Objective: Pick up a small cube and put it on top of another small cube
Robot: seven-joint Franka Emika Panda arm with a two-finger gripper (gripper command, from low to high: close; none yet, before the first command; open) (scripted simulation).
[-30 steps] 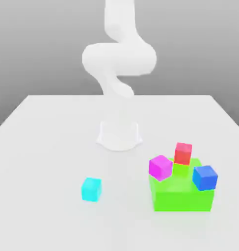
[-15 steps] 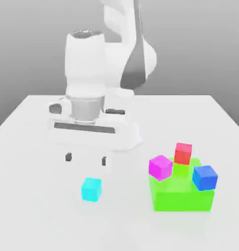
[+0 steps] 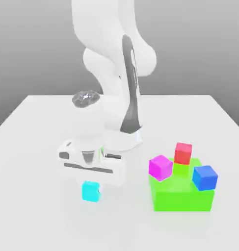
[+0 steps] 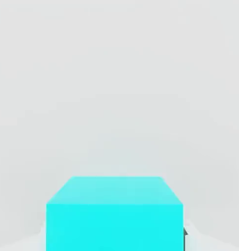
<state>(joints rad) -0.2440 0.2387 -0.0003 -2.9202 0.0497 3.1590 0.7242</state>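
The small cube (image 3: 91,192) is plain cyan and rests on the white table toward the exterior view's left front. My gripper (image 3: 91,188) has come straight down over it, and the wide white hand covers the cube's top edge. In the hand view the small cube (image 4: 114,212) sits very close between the fingers, with a dark sliver of one fingertip (image 4: 185,233) against its side. The gripper is shut on it. Another small cube (image 3: 160,167), magenta-pink, sits at the upper left corner of the green block, on the exterior view's right.
A big green block (image 3: 182,197) stands at the exterior view's front right. It carries a red cube (image 3: 183,153) at the back and a darker blue cube (image 3: 205,177) on its right side. The white table (image 3: 38,215) spreads around them.
The arm swung forward and dropped until the hand sat over the cyan cube. The fingers, open half a second ago, have closed. No cube has moved.
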